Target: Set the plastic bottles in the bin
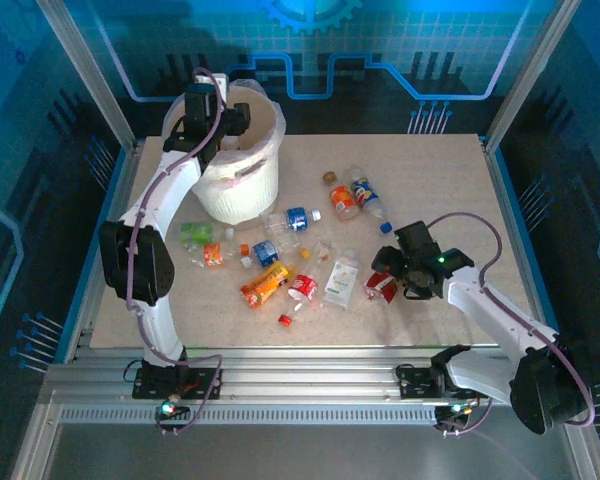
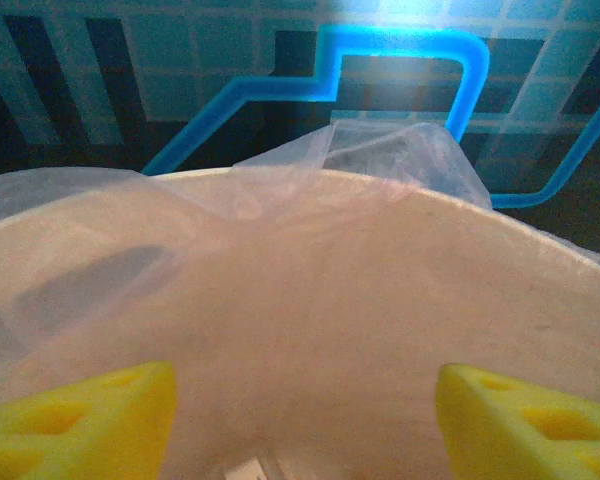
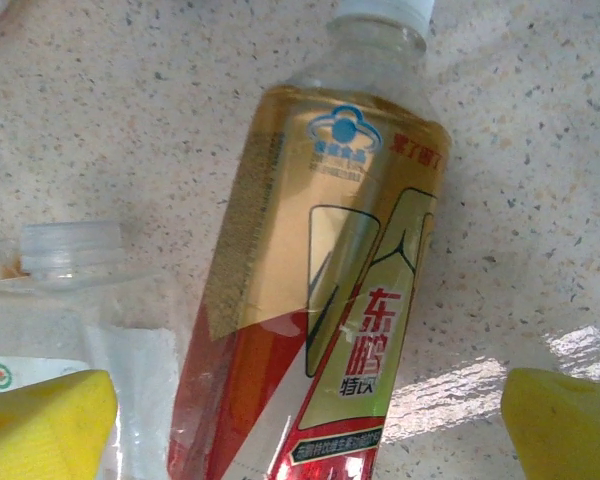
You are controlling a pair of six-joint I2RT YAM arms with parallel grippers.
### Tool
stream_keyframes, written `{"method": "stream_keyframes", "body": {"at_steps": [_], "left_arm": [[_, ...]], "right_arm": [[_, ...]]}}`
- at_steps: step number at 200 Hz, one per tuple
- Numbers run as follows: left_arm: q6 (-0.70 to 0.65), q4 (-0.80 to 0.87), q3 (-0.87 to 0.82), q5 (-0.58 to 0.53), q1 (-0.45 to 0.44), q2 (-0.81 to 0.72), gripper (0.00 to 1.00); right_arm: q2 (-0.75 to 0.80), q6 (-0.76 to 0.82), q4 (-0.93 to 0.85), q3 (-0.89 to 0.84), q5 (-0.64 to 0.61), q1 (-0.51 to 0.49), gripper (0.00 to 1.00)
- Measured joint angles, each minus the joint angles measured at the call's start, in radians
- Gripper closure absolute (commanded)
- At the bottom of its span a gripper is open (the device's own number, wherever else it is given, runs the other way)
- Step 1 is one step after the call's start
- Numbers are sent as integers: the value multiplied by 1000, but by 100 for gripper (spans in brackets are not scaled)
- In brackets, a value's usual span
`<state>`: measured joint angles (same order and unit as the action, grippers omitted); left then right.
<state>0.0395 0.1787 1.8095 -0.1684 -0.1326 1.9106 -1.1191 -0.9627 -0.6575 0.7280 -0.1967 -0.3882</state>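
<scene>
I noted the right gripper [image 3: 300, 430] wide and empty, straight above the red-and-gold-labelled clear plastic bottle [image 3: 320, 280] at near right, its long axis passing between the yellow pads [image 3: 40, 425].

Both arms extended, both grippers parted.
The left arm [image 1: 145, 260] rises from its base at 7 o'clock and reaches toward 11 o'clock, where the left gripper [image 1: 228, 118] is held high, its yellow fingertips [image 2: 90, 420] well apart. The right arm [image 1: 500, 315] folds in from 5 o'clock, bent at the elbow. The right gripper [image 1: 385, 278] faces 9 o'clock and tilts downward, jaws spread wide.
</scene>
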Motion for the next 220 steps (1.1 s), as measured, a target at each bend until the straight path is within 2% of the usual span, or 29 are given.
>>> {"method": "stream_keyframes", "body": {"at_steps": [34,59,97,144,181,220], "left_arm": [[16,0,0,7,0,0,14],[18,1,0,11,0,-1,1],[46,13,-24,35,0,-39,1],[133,26,-86,89,0,-191,1],[238,19,-186,178,0,-345,1],[350,17,-278,290,-11,-428,1]], "right_arm": [[-5,-14,14,-28,15,2,0],[-7,-21,25,-40,23,2,0],[-19,-26,42,-43,31,3,0],[-54,-33,68,-54,49,3,0],[-85,-37,82,-56,59,3,1],[-95,-43,103,-76,71,3,4]]}}
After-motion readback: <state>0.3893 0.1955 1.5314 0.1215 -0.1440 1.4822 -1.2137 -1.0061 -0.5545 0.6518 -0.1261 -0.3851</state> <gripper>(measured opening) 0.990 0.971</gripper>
